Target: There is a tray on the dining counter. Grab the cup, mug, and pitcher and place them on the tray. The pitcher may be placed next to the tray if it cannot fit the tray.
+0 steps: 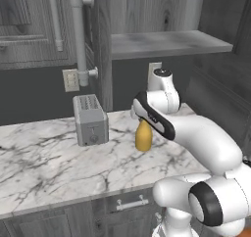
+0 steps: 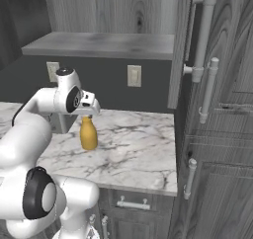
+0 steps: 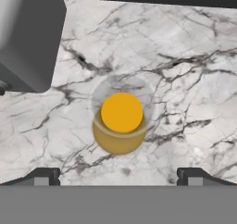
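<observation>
The mustard-yellow pitcher (image 1: 143, 138) (image 2: 89, 136) stands upright on a marble worktop, right of a grey toaster. My gripper (image 2: 88, 113) hangs straight above it, pointing down. In the hand view I look down on the pitcher's round top (image 3: 121, 121), centred between my two fingertips. My gripper (image 3: 118, 177) is open wide and holds nothing. There is a gap between it and the pitcher's neck. The tray, the dining counter, the cup and the mug are out of view.
The grey toaster (image 1: 90, 119) (image 3: 28, 33) sits close to the pitcher's left. A dark wall with outlets (image 1: 71, 79) runs behind the worktop, under a shelf (image 1: 166, 42). Tall cabinet doors with long handles (image 2: 207, 80) stand to the right.
</observation>
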{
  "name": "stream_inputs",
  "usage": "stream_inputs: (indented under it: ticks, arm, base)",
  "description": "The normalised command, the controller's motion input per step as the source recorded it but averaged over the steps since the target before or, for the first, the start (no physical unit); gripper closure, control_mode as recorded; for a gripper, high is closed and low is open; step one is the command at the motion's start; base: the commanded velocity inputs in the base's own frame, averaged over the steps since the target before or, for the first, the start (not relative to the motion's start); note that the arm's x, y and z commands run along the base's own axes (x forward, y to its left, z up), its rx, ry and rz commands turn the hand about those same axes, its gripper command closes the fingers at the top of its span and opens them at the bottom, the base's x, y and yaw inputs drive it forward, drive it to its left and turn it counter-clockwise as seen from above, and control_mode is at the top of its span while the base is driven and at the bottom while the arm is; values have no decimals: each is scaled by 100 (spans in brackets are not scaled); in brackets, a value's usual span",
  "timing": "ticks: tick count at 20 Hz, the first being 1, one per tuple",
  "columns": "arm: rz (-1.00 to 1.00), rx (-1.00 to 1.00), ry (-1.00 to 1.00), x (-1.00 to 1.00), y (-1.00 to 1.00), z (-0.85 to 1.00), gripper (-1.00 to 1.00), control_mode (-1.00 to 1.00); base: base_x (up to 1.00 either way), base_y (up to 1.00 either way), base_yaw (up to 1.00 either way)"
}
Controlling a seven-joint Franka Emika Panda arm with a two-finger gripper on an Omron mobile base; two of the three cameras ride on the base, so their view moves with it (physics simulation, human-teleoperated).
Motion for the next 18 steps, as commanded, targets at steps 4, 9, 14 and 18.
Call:
stream_inputs:
  ticks: [4, 9, 14, 18]
  arm:
    - [0, 0, 0, 19, 0, 0, -100, -100]
    - [0, 0, 0, 10, 0, 0, -100, -100]
    - [0, 0, 0, 6, 0, 0, -100, -100]
    - [0, 0, 0, 3, 0, 0, -100, -100]
  base:
    - [0, 0, 0]
    - [0, 0, 0]
    - [0, 0, 0]
    - [0, 0, 0]
